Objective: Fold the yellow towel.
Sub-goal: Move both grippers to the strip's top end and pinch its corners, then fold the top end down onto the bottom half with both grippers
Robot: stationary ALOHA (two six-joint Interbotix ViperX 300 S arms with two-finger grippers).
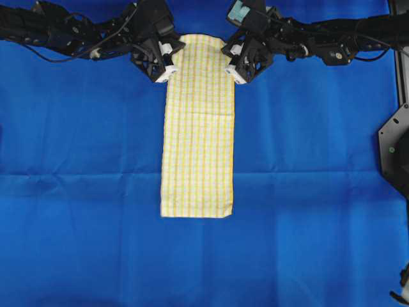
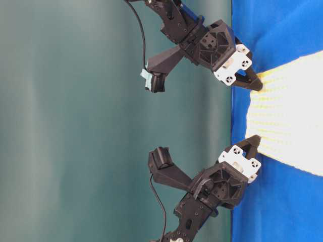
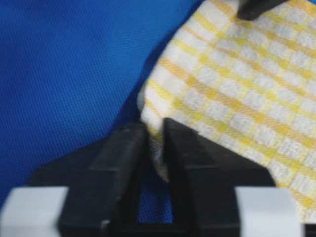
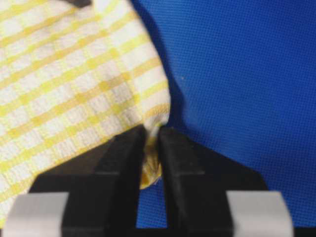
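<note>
The yellow towel (image 1: 197,128) lies as a long narrow strip on the blue cloth, running from the far edge toward the near middle. My left gripper (image 1: 170,66) is shut on its far left corner, and my right gripper (image 1: 232,68) is shut on its far right corner. In the left wrist view the black fingers (image 3: 190,158) pinch the towel's (image 3: 237,89) bunched edge at the gripper (image 3: 155,132). The right wrist view shows the gripper (image 4: 152,134) clamping a folded corner of the towel (image 4: 64,79). From table level, the right gripper (image 2: 256,83) and left gripper (image 2: 254,142) meet the towel (image 2: 287,111) edge.
The blue background cloth (image 1: 77,192) covers the whole work surface, with a crease across it near the towel's lower end. A black mount (image 1: 396,147) stands at the right edge. A green backdrop (image 2: 75,126) rises behind both arms.
</note>
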